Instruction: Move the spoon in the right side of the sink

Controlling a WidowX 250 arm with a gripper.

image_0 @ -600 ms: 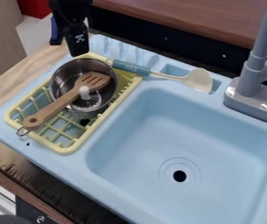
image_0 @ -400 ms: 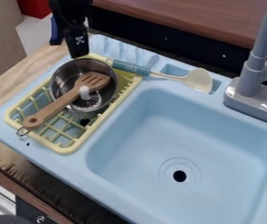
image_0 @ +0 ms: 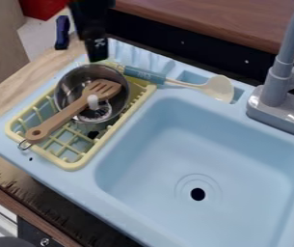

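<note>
Starting at the gripper point(image_0: 98, 55): black, pointing down over the back left of the sink point(image_0: 175, 154), just behind the pot. Honestly can't tell whether clenched or released from this angle. Just off to its left, apart from it, something dark blue point(image_0: 62, 33)

Right below, the metal pot point(image_0: 77, 78), sitting in the far end of the pale yellow basket point(image_0: 67, 163). Lying across that pot, a slotted wooden spatula point(image_0: 69, 112), head over the opening, handle slanting down to the near left, with a little metal ring point(image_0: 24, 144) at the end. Also inside the pot, next to the spatula's head, a small white knob point(image_0: 93, 99)

Now the spoon point(image_0: 157, 77), on the back rim of the sink: teal grip by the basket's far corner, thin pale shaft running right, cream bowl over the small recess point(image_0: 238, 94) behind the basin. So, outside the big basin

Further out, a round dark drain point(image_0: 198, 194) in the basin floor, and a grey faucet point(image_0: 274, 87) at the back right. Around the left side, light wooden counter point(image_0: 10, 96); behind everything, a reddish-brown board point(image_0: 207, 21), plus something red point(image_0: 43, 7) in the top left corner
</note>
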